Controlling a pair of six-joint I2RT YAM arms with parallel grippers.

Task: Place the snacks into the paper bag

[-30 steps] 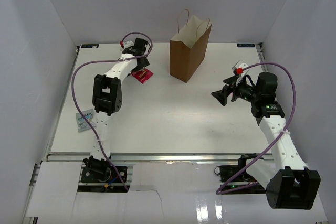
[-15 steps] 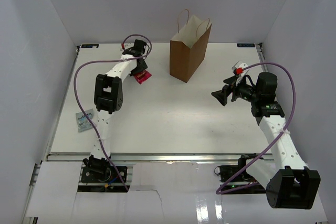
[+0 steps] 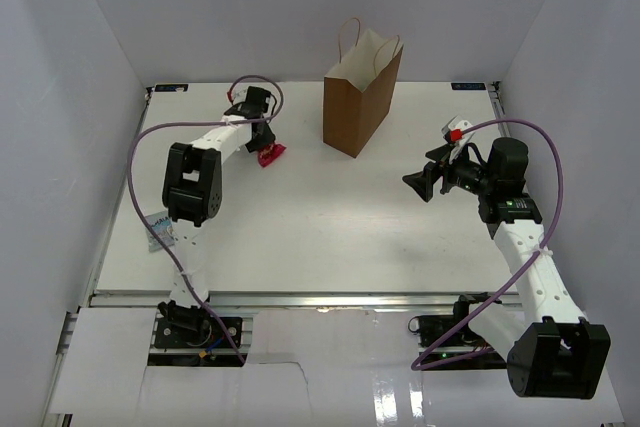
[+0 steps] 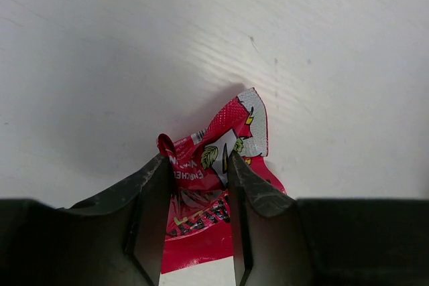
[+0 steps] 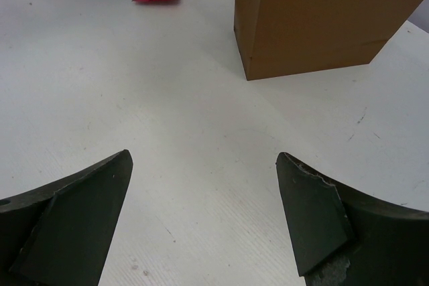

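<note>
1 red snack pkt (image 4: pixel 221 145), crumpled, leaf logo.

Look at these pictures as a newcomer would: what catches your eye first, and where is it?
The tall brown paper bag standing open at the table's far middle draws the eye first. Next, the red snack packet, crumpled between the left gripper's fingers left of the bag. The right gripper hangs wide open and empty to the bag's right.

Links: left arm (image 3: pixel 205 142) and right arm (image 3: pixel 530 257), white shells with black joint housings.
Cables: a purple cable (image 3: pixel 145 147) loops along each arm.
Claws: left claw (image 4: pixel 196 159) and right claw (image 5: pixel 202 157), dark wedge-shaped fingers.
Red tab (image 3: pixel 455 133): on the wrist right of the paper bag (image 3: pixel 358 107).
</note>
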